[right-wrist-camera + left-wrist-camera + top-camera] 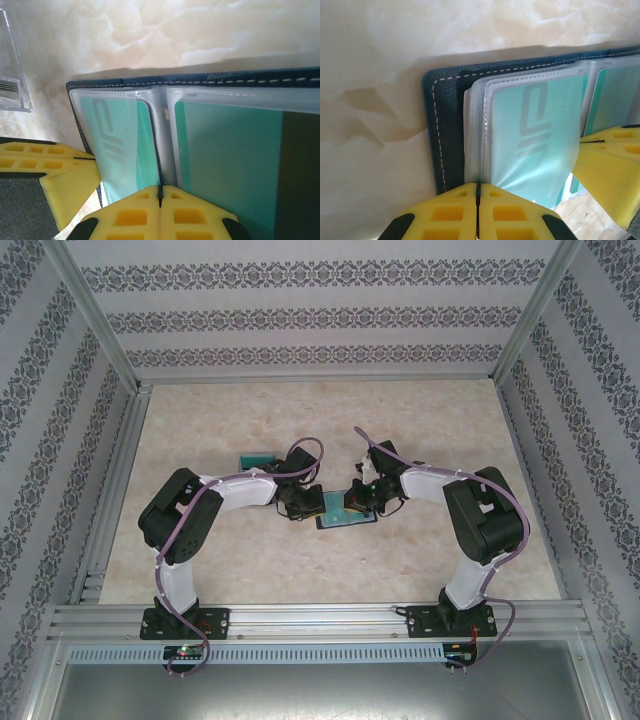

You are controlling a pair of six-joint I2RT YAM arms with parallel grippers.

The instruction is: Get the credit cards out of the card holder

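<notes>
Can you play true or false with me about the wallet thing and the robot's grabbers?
1. The card holder lies open on the table. True.
2. The cards in it are red. False: they are teal-green.
3. The left tool and the right tool are wide open. False: both are shut.
4. The card with the pale logo sits inside a clear sleeve. True.
5. The card holder has pale stitching along its edge. True.
</notes>
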